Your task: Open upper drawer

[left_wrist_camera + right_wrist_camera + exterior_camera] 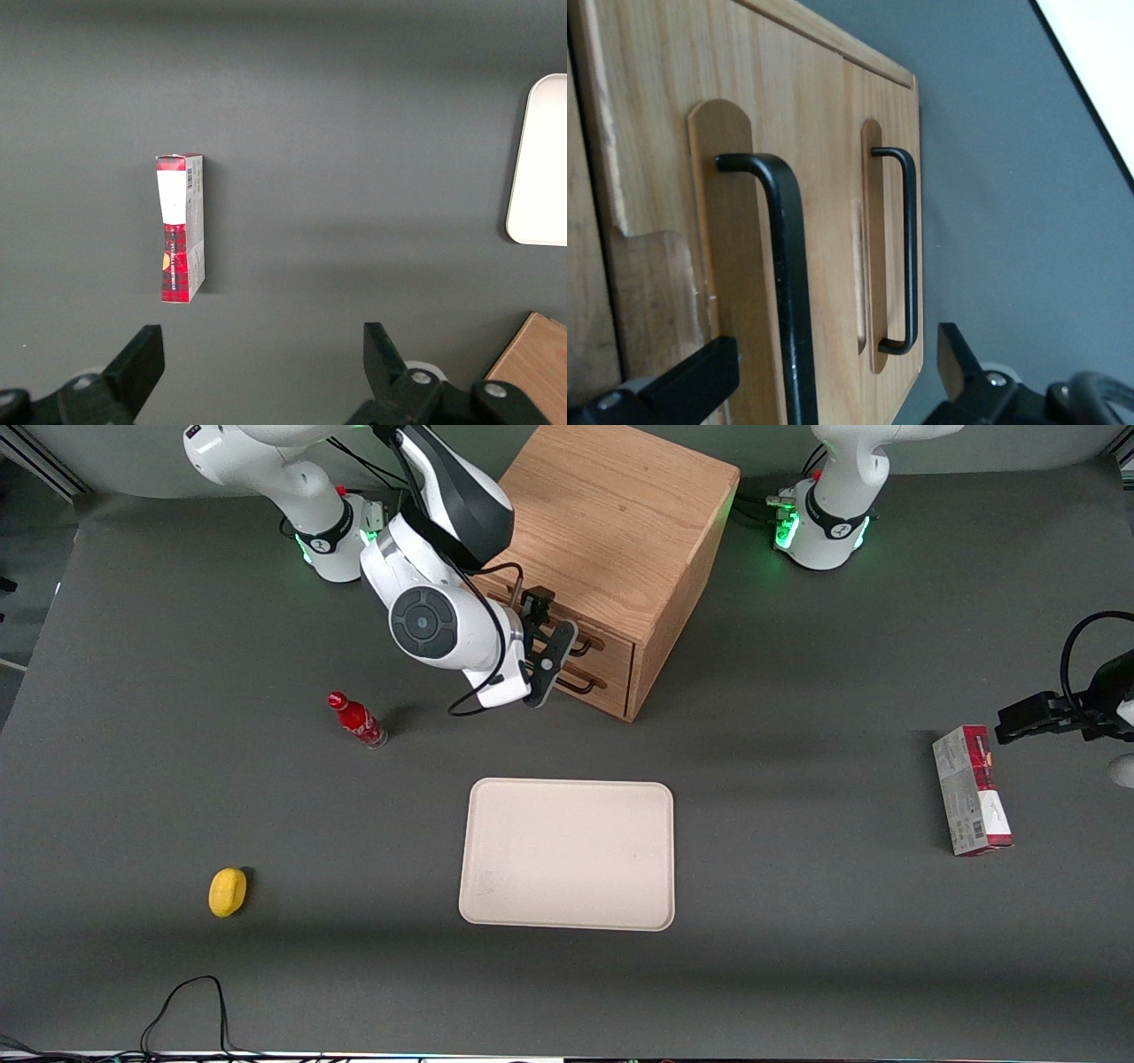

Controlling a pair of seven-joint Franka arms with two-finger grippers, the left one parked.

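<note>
Your end effector (551, 646) sits right in front of the light oak cabinet (620, 531), level with its two drawer fronts, and its fingers (700, 381) are spread apart with nothing clamped between them. In the right wrist view you can see the black bar handle (788, 292) of the upper drawer (664, 177) running between the two fingers; whether either finger touches the bar you cannot tell. The upper drawer's front lies flush with the cabinet face, so it reads as closed. Just beside it the lower drawer (890, 177) carries its own thinner-looking black handle (908, 257), also flush and between the fingers in that view. The cabinet stands on the grey bench (797, 957), farther from the front camera than the pale rectangular tray (567, 855), which lies flat near the middle. A small red bottle (356, 720) stands near the cabinet toward the working arm's end of the bench, and a yellow lemon-like object (228, 892) lies nearer the camera at that same end. Toward the parked arm's end, well apart from everything else, a red and white carton (972, 790) lies on the bench.
</note>
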